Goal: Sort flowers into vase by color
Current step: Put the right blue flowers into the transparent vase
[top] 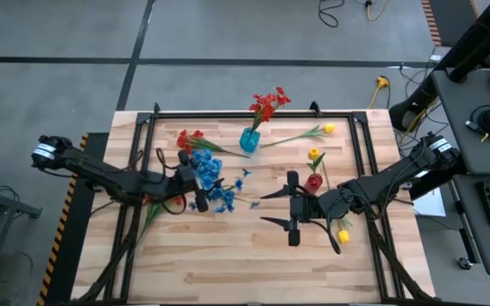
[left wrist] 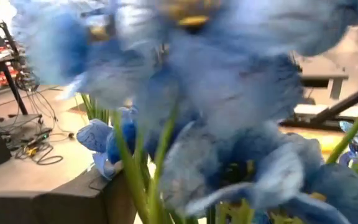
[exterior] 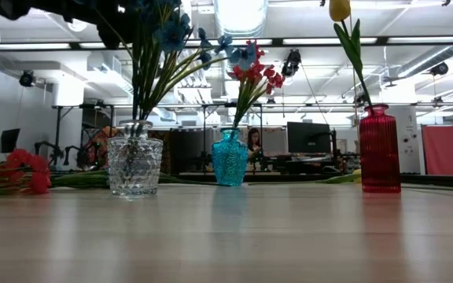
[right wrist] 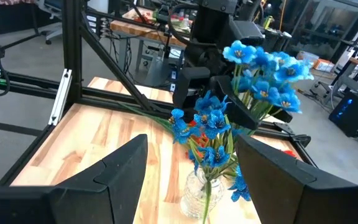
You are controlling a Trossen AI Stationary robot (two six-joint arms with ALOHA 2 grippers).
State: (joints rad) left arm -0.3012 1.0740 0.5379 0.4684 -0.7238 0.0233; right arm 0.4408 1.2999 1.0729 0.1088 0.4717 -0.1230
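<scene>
Blue flowers (right wrist: pixel 263 74) stand with their stalks in a clear glass vase (exterior: pixel 134 165). My left gripper (top: pixel 198 183) is open, level, right among their heads, which fill the left wrist view. Red flowers (top: pixel 268 104) stand in a teal vase (top: pixel 249 139), and a yellow flower (exterior: pixel 339 9) stands in a red vase (exterior: pixel 380 149). Loose red flowers (top: pixel 190 138) and two yellow ones (top: pixel 328 129), (top: pixel 343 235) lie on the table. My right gripper (top: pixel 266 209) hangs open at mid-table, facing the clear vase with nothing between its fingers. My left gripper stands open among the blue flowers' heads (left wrist: pixel 229 93), coming level from the table's left. The flowers themselves hide the fingers, so I cannot tell whether a finger touches them.
A black metal frame (top: pixel 228 113) runs along the table's far edge and down both sides. The wooden top (top: pixel 228 263) toward the near edge is bare. Beyond the table are desks, monitors and cables.
</scene>
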